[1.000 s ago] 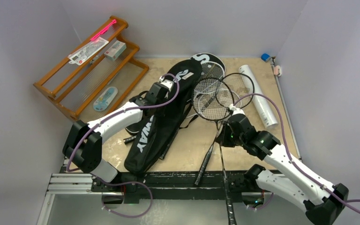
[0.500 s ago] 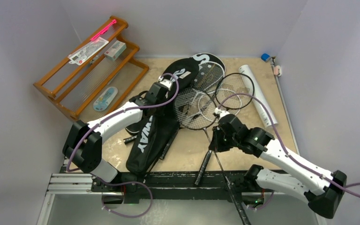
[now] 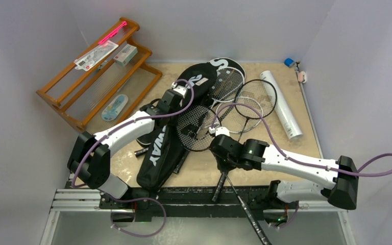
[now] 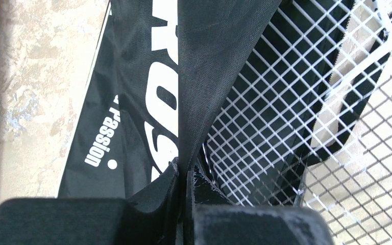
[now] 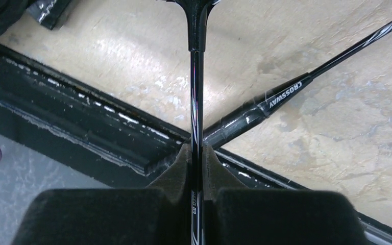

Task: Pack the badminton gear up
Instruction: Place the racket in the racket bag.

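— Two claws are in view; how are they set?

— The left claw [image 4: 186, 176] is closed on the edge of the black cover [image 4: 148, 76], and its flap is held up. The right claw [image 5: 197, 153] is clamped tight on the thin shaft of a racket [image 5: 196, 87].

— Where is the gear placed?

— The racket's head is laid at the middle of the tabletop. Its strings are seen just under the raised flap, and its handle is carried out past the near edge. A second racket [image 5: 265, 104] is crossed beneath that shaft near the near edge. Two more rackets [image 3: 258, 97] are overlapped toward the far edge, with the other cover [image 3: 225, 63] partly under them. The white tube [image 3: 280, 104] is laid along the right edge.
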You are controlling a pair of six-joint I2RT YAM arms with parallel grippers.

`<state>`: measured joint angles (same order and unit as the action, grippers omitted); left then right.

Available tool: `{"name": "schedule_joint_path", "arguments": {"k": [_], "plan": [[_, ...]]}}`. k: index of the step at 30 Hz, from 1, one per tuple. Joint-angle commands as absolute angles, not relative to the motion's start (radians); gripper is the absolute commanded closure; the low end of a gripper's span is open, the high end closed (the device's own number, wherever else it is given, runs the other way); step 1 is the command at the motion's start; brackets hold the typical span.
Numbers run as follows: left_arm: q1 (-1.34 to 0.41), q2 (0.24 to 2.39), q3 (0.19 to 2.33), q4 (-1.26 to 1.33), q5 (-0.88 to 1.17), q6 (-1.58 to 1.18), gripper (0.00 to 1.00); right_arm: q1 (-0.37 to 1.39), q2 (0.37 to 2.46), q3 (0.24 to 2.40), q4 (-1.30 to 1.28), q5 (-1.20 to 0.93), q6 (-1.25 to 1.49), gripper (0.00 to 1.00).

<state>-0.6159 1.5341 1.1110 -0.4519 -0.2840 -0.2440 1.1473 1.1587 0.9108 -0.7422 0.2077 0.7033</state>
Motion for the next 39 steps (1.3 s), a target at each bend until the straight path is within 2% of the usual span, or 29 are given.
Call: {"name": "schedule_joint_path", "arguments": {"k": [1, 8, 13, 20, 25, 28, 35, 39], "plan": [[-0.61, 1.494, 1.146, -0.43, -0.243, -0.249, 1.0, 1.148, 1.18, 0.974, -0.673, 0.305, 0.715, 1.0], [-0.609, 1.496, 1.144, -0.428, -0.188, -0.246, 1.0, 1.127, 1.4, 1.162, -0.627, 0.348, 0.654, 1.0], [-0.61, 1.488, 1.143, -0.427, -0.148, -0.245, 1.0, 1.021, 1.525, 1.242, -0.571, 0.319, 0.648, 1.0], [-0.61, 1.496, 1.141, -0.412, -0.013, -0.239, 1.0, 0.885, 1.575, 1.216, -0.31, 0.314, 0.665, 1.0], [-0.61, 1.519, 1.134, -0.387, 0.291, -0.205, 1.0, 0.825, 1.619, 1.19, -0.095, 0.34, 0.641, 1.0], [-0.609, 1.537, 1.143, -0.392, 0.398, -0.187, 1.0, 0.785, 1.646, 1.169, -0.006, 0.315, 0.636, 1.0], [-0.61, 1.546, 1.15, -0.387, 0.538, -0.193, 1.0, 0.72, 1.661, 1.045, 0.262, 0.304, 0.676, 1.0], [-0.608, 1.551, 1.15, -0.391, 0.496, -0.204, 1.0, 0.714, 1.697, 1.034, 0.368, 0.22, 0.658, 0.97]]}}
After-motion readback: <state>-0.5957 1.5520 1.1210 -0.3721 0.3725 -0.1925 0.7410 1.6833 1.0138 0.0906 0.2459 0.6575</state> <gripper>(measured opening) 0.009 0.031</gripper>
